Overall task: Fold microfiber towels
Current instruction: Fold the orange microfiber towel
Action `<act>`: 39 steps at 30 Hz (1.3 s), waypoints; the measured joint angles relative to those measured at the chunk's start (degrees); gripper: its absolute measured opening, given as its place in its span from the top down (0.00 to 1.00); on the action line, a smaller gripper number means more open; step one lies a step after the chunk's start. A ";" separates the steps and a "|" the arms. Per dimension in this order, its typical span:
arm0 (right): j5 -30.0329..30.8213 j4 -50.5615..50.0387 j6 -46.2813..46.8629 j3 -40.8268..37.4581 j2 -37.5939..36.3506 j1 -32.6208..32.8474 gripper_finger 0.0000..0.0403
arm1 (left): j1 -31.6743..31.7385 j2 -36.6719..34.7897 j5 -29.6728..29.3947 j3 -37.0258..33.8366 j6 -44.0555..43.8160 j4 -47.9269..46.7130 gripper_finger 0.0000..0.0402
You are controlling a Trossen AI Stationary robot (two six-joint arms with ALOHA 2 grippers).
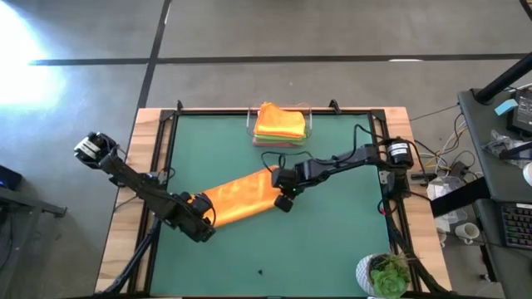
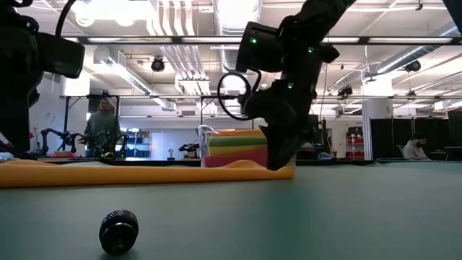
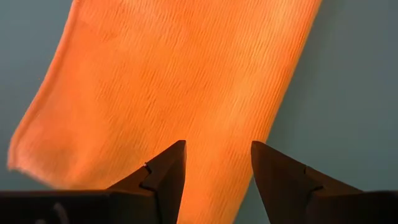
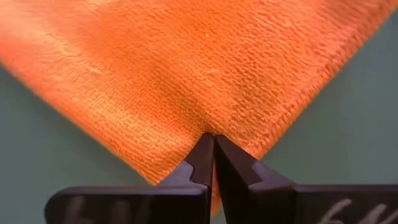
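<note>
An orange towel [image 1: 241,198] lies in a long strip mid-counter, the right gripper [image 4: 214,155] with jaws pinched on its far corner, the left gripper [image 3: 217,168] with jaws spread over the near end; a thin pinch could slip when lifted, spoiling the fold.

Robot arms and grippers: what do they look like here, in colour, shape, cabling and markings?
Both arms are dark, jointed links. The left gripper has black wedge-shaped fingers with notched inner edges; the right gripper matches. A black cable loops beside the right wrist, where small green lights show. No markings are legible.
</note>
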 joint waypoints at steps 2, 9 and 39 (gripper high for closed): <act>2.25 -2.32 -0.02 0.03 -0.03 0.01 0.98 | 0.00 -0.21 0.03 0.01 0.34 -0.02 0.59; 12.97 -15.63 -0.05 1.64 0.05 0.00 0.98 | 0.00 -1.93 0.46 0.01 2.43 -0.01 0.59; -3.62 28.14 7.53 8.78 7.93 7.28 0.98 | -0.85 -6.41 3.89 0.67 7.97 -0.41 0.59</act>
